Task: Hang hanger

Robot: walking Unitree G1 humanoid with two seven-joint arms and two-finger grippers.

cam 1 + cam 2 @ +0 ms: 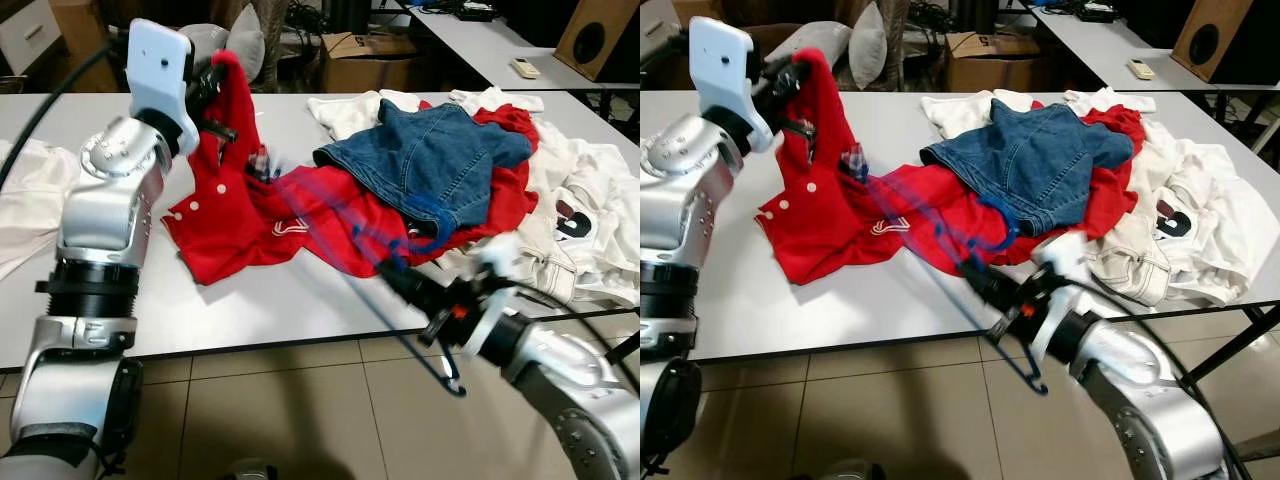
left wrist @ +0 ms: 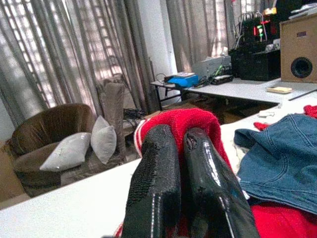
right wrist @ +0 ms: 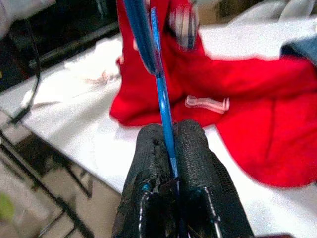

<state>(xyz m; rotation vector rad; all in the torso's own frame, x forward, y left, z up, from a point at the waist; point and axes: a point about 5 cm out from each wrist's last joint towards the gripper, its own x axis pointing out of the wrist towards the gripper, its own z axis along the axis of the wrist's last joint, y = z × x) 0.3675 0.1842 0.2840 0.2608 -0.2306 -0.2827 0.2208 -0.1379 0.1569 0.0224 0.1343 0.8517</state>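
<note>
A red shirt with white buttons lies on the white table, one edge lifted. My left gripper is shut on that raised red cloth above the table's left part. A blue hanger, blurred, reaches from the shirt toward the table's front edge, one end hanging below the edge. My right gripper is shut on the hanger's thin blue bar near the front edge.
A blue denim garment lies on more red and white clothes at the table's right. A white cloth sits at the left edge. Cardboard boxes, a second table and a speaker stand behind.
</note>
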